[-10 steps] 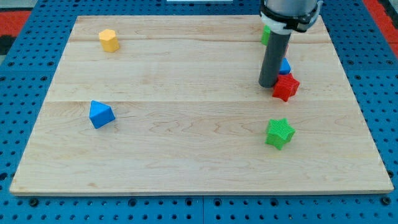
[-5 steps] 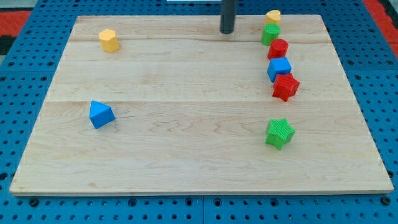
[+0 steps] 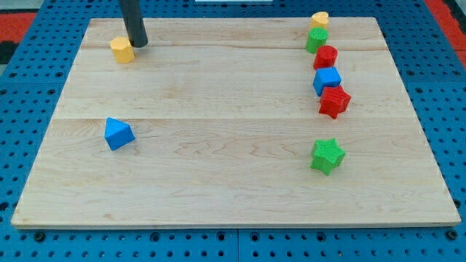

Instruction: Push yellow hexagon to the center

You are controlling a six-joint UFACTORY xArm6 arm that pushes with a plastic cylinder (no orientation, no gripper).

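The yellow hexagon point(image 3: 122, 50) sits near the board's top left corner. My tip point(image 3: 138, 44) stands just to its upper right, touching or nearly touching it. The dark rod rises from there out of the view's top.
A blue triangular block point(image 3: 118, 134) lies at the left middle. At the right, a column runs downward: a yellow block point(image 3: 319, 19), green block point(image 3: 317, 39), red block point(image 3: 325, 57), blue cube point(image 3: 327, 80), red star point(image 3: 334, 102). A green star point(image 3: 327, 156) lies lower right. The wooden board point(image 3: 233, 182) rests on blue pegboard.
My tip moved from beside the red star, across the board's top, to the yellow hexagon's upper right. The hexagon has shifted slightly to the left and down.
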